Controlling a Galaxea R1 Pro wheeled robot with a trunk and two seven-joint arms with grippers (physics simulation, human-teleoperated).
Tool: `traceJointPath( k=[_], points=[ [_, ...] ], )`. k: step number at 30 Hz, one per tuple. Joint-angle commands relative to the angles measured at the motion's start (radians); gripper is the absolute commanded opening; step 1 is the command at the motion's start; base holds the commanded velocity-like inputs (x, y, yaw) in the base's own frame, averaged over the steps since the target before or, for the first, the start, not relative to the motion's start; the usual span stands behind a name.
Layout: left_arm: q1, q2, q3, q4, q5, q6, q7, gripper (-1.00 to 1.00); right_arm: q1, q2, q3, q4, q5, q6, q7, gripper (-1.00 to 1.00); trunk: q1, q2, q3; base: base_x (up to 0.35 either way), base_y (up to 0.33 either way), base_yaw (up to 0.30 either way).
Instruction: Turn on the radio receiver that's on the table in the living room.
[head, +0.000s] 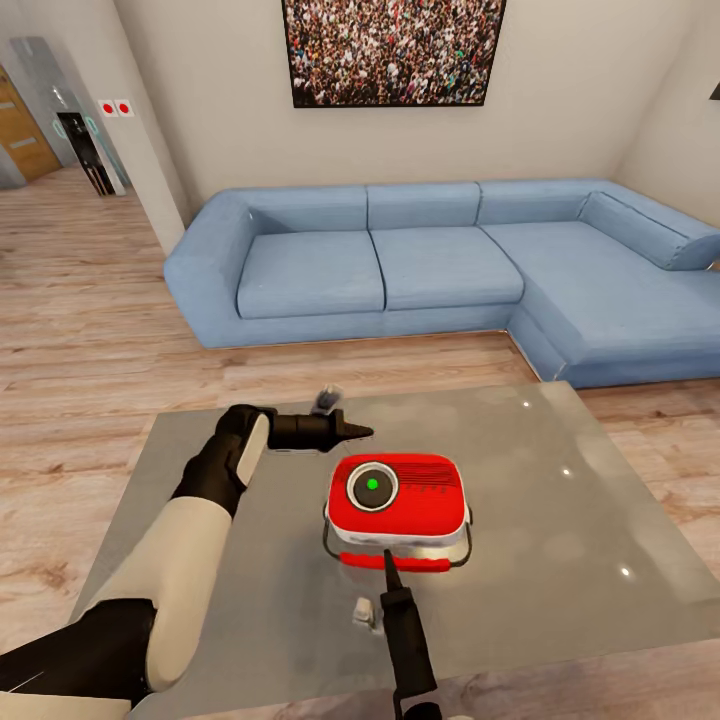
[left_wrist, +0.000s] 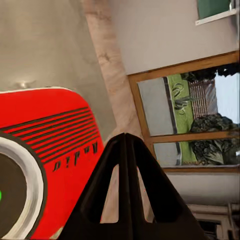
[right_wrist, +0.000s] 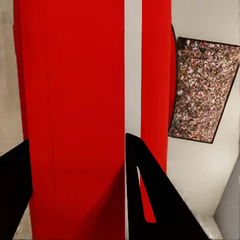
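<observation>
Radio receiver (head: 397, 500) lies dial-up on the glass bench (head: 560, 560), its dial glowing green; I judge it switched on. Left gripper (left_wrist: 127, 150): my jaws together beside it. Right gripper (right_wrist: 75, 150): jaws apart, straddling its red side.

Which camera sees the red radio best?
The head view: the whole radio sits on the table, dial lit green. The left wrist view catches one corner with grille slots; the right wrist view shows a close red side.
</observation>
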Motion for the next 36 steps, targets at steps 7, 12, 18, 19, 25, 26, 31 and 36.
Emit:
traceJointPath(
  k=[7,12,18,19,25,26,31,36],
  points=[
    [0.0,0.024,0.0,-0.009,0.017,0.0,0.0,-1.0,0.0,0.0,-0.079,-0.124,0.001,-0.029,0.162,-1.0,0.0,0.0,0.0,0.0,0.0,0.0],
    [0.0,0.043,0.0,-0.005,0.018,0.0,0.001,-1.0,-0.011,-0.042,-0.222,-0.432,0.005,-0.022,0.494,-1.0,0.0,0.0,0.0,0.0,0.0,0.0],
    [0.0,0.06,0.0,0.022,0.017,-0.002,0.002,-1.0,-0.046,-0.072,-0.45,-0.801,0.065,0.03,0.87,-1.0,0.0,0.0,0.0,0.0,0.0,0.0],
    [0.0,0.062,0.0,0.033,0.016,-0.004,0.004,-1.0,-0.058,-0.072,-0.487,-0.851,0.091,0.041,0.934,-1.0,0.0,0.0,0.0,0.0,0.0,0.0],
    [0.0,0.066,-0.001,0.097,0.012,-0.009,0.008,-1.0,-0.182,-0.07,-0.655,-1.012,0.186,0.102,1.234,-1.0,0.0,0.0,0.0,0.0,0.0,0.0],
    [0.0,0.069,-0.002,0.108,0.011,-0.012,0.009,-1.0,-0.221,-0.069,-0.688,-1.022,0.19,0.124,1.302,-1.0,0.0,0.0,0.0,0.0,0.0,0.0],
    [0.0,0.072,-0.007,0.145,0.009,-0.034,0.018,-1.0,-0.354,-0.067,-0.843,-1.039,0.188,0.23,1.638,-1.0,0.0,0.0,0.0,0.0,0.0,0.0],
    [0.0,0.072,-0.011,0.19,0.008,-0.106,0.06,-1.0,-0.468,-0.068,-0.972,-1.038,0.172,0.399,2.009,-1.0,0.0,0.0,0.0,0.0,0.0,0.0]
  ],
)
